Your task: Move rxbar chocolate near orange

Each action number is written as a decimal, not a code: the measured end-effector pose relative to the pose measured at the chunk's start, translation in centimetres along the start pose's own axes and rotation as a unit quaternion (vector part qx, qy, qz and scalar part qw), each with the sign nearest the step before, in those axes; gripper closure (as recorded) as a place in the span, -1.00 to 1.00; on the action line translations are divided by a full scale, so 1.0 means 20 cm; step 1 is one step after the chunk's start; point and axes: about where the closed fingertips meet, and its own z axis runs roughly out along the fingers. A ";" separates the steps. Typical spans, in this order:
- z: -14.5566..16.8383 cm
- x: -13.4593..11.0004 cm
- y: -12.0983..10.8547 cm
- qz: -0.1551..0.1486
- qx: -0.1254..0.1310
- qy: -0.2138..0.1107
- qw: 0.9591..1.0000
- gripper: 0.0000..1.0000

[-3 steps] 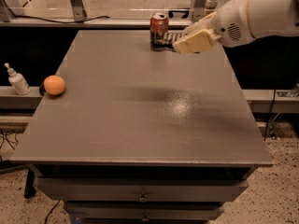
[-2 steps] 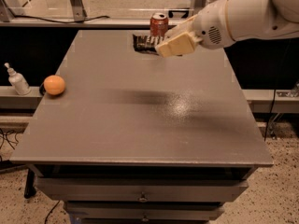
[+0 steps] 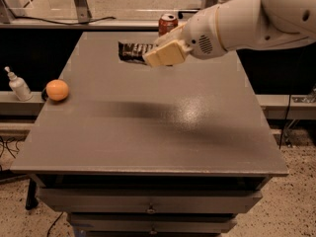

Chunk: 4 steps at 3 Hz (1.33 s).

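Note:
The rxbar chocolate (image 3: 132, 52) is a flat dark-wrapped bar with pale lettering. It sticks out to the left of my gripper (image 3: 152, 57), which is shut on its right end and holds it above the back middle of the grey table (image 3: 158, 132). The gripper's cream fingers (image 3: 168, 52) cover that end of the bar. The orange (image 3: 57, 90) is a small round bright fruit at the table's left edge, well to the left of the bar and nearer the front.
A reddish-brown soda can (image 3: 168, 23) stands at the table's back edge, just behind the gripper. A small white pump bottle (image 3: 19, 85) stands on a ledge left of the orange. Drawers sit under the table front.
The gripper has moved left and a little toward the front, away from the can, carrying the bar with it. The orange and the can have not moved.

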 end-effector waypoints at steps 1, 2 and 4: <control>0.10 0.01 0.05 -0.012 -0.005 0.009 1.000 1.00; 0.29 0.05 0.09 -0.031 -0.005 0.028 0.999 1.00; 0.57 0.16 0.09 -0.043 -0.002 0.052 0.998 1.00</control>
